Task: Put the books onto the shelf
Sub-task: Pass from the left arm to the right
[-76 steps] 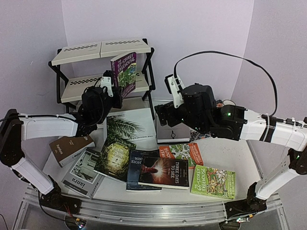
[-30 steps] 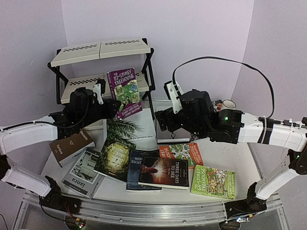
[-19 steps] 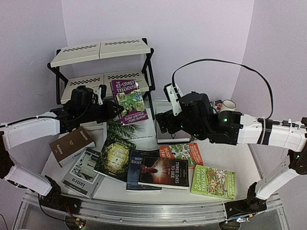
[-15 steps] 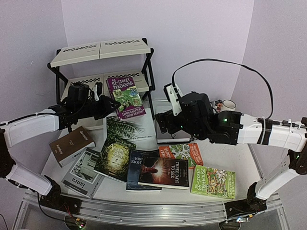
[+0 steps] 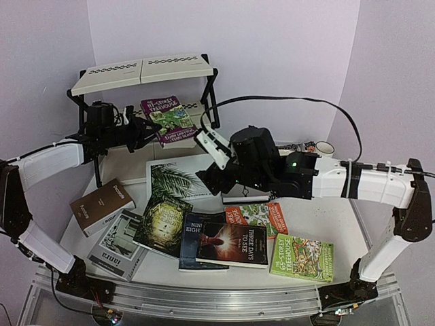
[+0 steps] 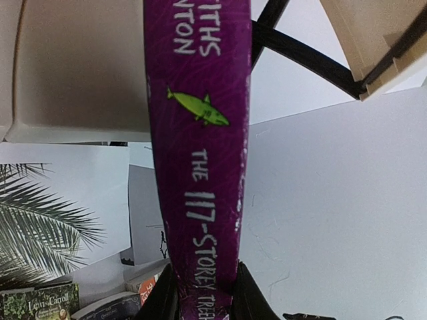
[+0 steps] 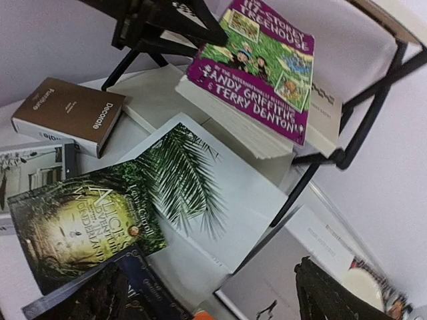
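My left gripper (image 5: 136, 128) is shut on the spine end of the purple Treehouse book (image 5: 167, 118), which lies nearly flat over the lower tier of the shelf (image 5: 143, 69). In the left wrist view the purple spine (image 6: 200, 167) runs up from between my fingers (image 6: 163, 301). My right gripper (image 5: 212, 182) hangs open and empty above the near edge of the white palm-leaf book (image 5: 178, 175) and a grey book (image 7: 280, 287). Other books lie flat on the table: a green Alice one (image 5: 162, 221), a brown one (image 5: 102, 206), an orange Treehouse (image 5: 257, 216) and a green Treehouse (image 5: 302, 258).
Two dark novels (image 5: 228, 243) overlap at the table's middle front, and a grey photo book (image 5: 121, 250) lies at the front left. A mug (image 5: 325, 147) stands behind my right arm. The shelf's black legs (image 5: 212, 109) stand next to the purple book.
My left gripper has carried the purple book back and to the left, tipping it from upright to almost flat over the lower tier. My right arm has swung left over the palm-leaf book.
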Controlling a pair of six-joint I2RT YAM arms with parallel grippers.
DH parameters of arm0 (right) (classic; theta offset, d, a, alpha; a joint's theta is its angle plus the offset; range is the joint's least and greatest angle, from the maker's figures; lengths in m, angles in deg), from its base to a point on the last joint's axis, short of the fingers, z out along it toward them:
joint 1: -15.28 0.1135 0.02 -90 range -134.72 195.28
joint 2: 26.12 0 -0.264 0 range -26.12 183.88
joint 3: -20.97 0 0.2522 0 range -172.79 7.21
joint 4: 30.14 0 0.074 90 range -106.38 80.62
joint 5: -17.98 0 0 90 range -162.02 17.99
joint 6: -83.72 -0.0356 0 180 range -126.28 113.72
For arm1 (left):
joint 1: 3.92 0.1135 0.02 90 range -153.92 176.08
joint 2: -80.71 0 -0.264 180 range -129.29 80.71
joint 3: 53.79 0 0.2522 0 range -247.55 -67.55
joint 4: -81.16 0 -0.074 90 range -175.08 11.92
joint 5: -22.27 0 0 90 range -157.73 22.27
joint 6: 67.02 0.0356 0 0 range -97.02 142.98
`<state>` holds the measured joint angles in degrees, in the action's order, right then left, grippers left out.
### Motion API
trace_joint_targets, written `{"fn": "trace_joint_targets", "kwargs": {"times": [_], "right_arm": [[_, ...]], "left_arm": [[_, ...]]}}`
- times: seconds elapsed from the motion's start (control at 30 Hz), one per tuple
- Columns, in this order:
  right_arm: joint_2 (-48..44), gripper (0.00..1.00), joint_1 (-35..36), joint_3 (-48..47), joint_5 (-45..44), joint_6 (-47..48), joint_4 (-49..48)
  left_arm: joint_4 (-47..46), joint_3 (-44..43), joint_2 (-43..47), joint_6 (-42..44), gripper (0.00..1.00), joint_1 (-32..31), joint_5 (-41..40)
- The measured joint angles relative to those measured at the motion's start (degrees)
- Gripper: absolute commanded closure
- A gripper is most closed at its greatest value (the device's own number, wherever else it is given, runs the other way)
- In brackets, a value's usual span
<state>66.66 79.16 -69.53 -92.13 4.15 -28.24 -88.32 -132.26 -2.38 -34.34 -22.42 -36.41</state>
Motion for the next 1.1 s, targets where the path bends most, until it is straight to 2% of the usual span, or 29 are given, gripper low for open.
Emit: {"fn": "trace_joint_targets", "kwargs": {"times": [0.2, 0.5, 0.77, 0.87, 1.03, 1.1], "right_arm": [[6.3, 0.1, 1.6, -5.3, -0.7, 17.5, -4.8], [22.9, 0.03, 2.4, -19.0, -7.3, 42.0, -13.1], [31.8, 0.07, 2.2, -25.6, -10.7, 55.2, -20.5], [33.9, 0.13, 2.0, -28.7, -11.2, 57.7, -21.8], [34.6, 0.41, 1.8, -31.1, -11.2, 60.0, -23.4], [34.6, 0.56, 1.7, -31.6, -11.2, 60.7, -23.7]], "left_arm": [[-0.4, 0.0, -0.7, -3.0, 0.95, 1.5, 1.5], [-0.9, 0.0, -0.7, -4.5, 0.95, 2.4, 3.3], [-0.9, 0.0, -0.6, -6.0, 0.94, 3.1, 4.1], [-0.9, 0.0, -0.6, -6.8, 0.94, 3.1, 4.7], [-1.3, 1.6, 1.3, -8.1, 0.91, 3.1, 4.8], [-1.3, 2.4, 2.4, -8.7, 0.91, 3.1, 5.0]]}}
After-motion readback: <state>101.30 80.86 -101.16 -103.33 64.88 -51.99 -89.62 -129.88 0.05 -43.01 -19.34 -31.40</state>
